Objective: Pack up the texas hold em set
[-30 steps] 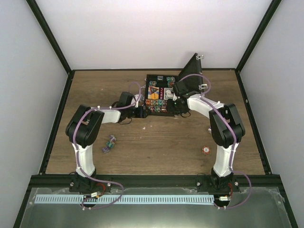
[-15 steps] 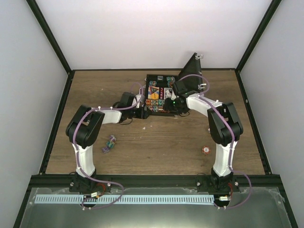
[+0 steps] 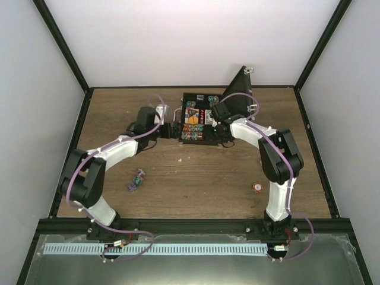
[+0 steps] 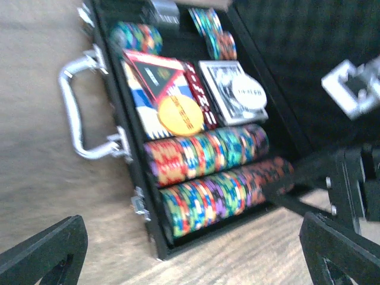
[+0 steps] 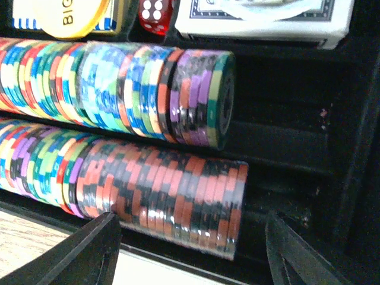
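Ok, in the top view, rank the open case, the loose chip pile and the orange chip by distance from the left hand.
1. open case, just right of the left hand.
2. loose chip pile, nearer the arm bases, left side.
3. orange chip, right side.

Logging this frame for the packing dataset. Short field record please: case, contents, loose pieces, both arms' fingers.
case: small black rectangular briefcase with silver corners, open, padded lid raised
handle: silver metal handle, on the left arm's side
contents: two rows of multicoloured poker chips, card decks, round yellow disc, red die
loose pieces: small multicoloured chip cluster, left side; orange chip stack, right side
left fingers: open, empty, short of the handle
right fingers: open, empty, at the near chip row
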